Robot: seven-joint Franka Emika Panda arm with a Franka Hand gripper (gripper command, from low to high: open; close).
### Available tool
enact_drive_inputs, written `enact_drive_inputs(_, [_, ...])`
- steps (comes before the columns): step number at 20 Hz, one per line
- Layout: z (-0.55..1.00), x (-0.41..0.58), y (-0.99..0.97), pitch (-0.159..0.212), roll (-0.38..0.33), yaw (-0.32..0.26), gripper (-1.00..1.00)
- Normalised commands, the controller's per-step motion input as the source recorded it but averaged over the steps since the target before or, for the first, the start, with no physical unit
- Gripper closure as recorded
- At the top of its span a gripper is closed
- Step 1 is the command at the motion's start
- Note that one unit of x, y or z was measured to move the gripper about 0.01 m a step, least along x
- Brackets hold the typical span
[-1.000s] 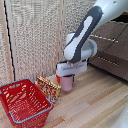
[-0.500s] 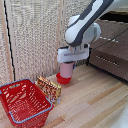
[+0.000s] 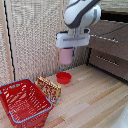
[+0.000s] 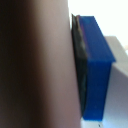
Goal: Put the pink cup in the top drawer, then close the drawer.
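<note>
Pale pink cup [image 3: 66,55]; red bowl [image 3: 63,77]; red basket [image 3: 22,102]; white claw [image 3: 73,46].

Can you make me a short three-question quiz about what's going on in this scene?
1. True or false: the pink cup is standing on the floor.
2. What lies directly below the lifted cup? A) red bowl B) red basket C) dresser
3. Fill in: the tool is shut on the ____.

Key: 1 false, it hangs in the air, held by the tool. 2 A. 3 pink cup; the wrist view shows a blue fingertip pressed against it.
</note>
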Motion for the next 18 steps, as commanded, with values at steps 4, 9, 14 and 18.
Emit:
enact_drive_inputs(4, [0.78, 0.671, -0.15, 0.162, -0.017, -0.002, 1.00])
enact_drive_inputs(9, [0.95, 0.434, -0.20, 0.060, -0.035, 0.000, 1.00])
enact_drive_inputs(14, [0.99, 0.269, -0.23, 0.035, -0.067, -0.029, 1.00])
enact_drive_inputs(18, [1.00, 0.084, -0.23, 0.023, -0.025, -0.075, 1.00])
